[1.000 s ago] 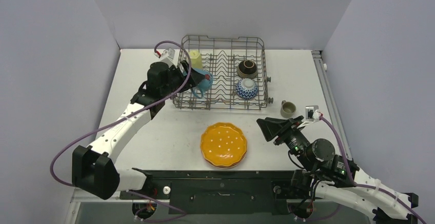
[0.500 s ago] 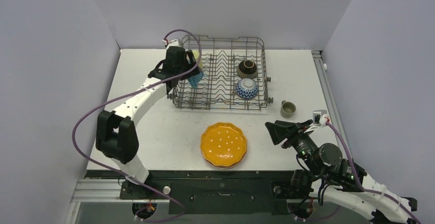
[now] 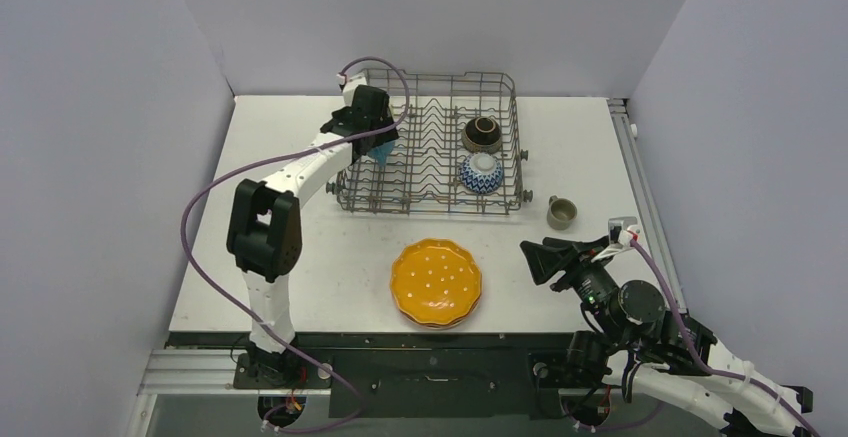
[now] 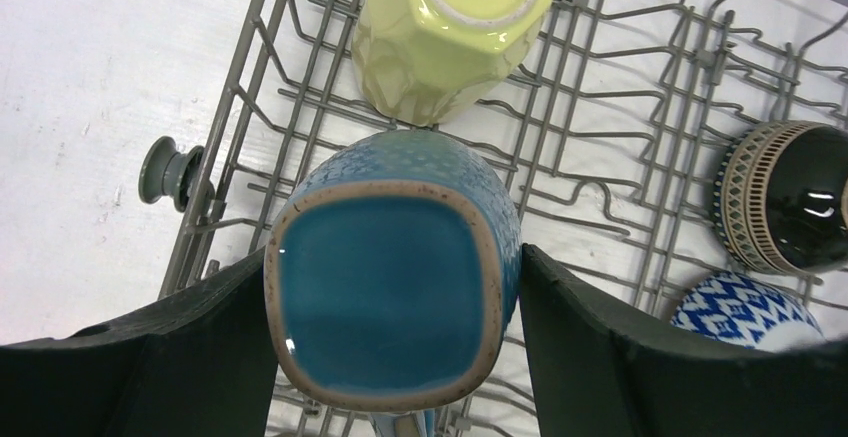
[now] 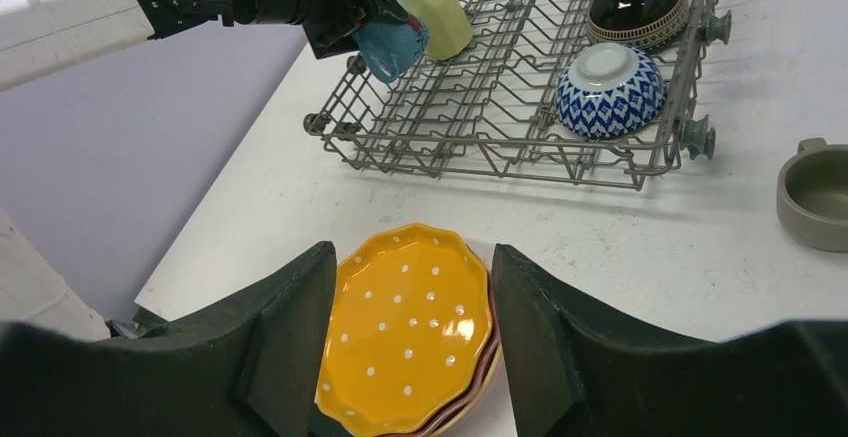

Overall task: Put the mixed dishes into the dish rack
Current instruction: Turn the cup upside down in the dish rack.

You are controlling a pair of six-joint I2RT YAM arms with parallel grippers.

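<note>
The grey wire dish rack (image 3: 440, 76) stands at the back of the table. My left gripper (image 3: 378, 143) is shut on the blue mug (image 4: 390, 287) and holds it on its side above the rack's left part, next to the pale-yellow mug (image 4: 445, 27) upside down in the rack. The dark brown bowl (image 3: 481, 133) and the blue-white bowl (image 3: 481, 172) sit in the rack's right part. A stack of dotted plates, orange on top (image 3: 436, 282), lies at the table's front. The grey mug (image 3: 561, 213) stands right of the rack. My right gripper (image 3: 530, 257) is open and empty, above the table right of the plates.
The rack's side wheels (image 5: 697, 135) stick out toward the grey mug. The left arm reaches from the front left across the table to the rack. Purple walls close in the left, back and right sides.
My left arm has moved farther back and down with the blue mug over the rack's left part. My right gripper drew back a little toward the front right.
</note>
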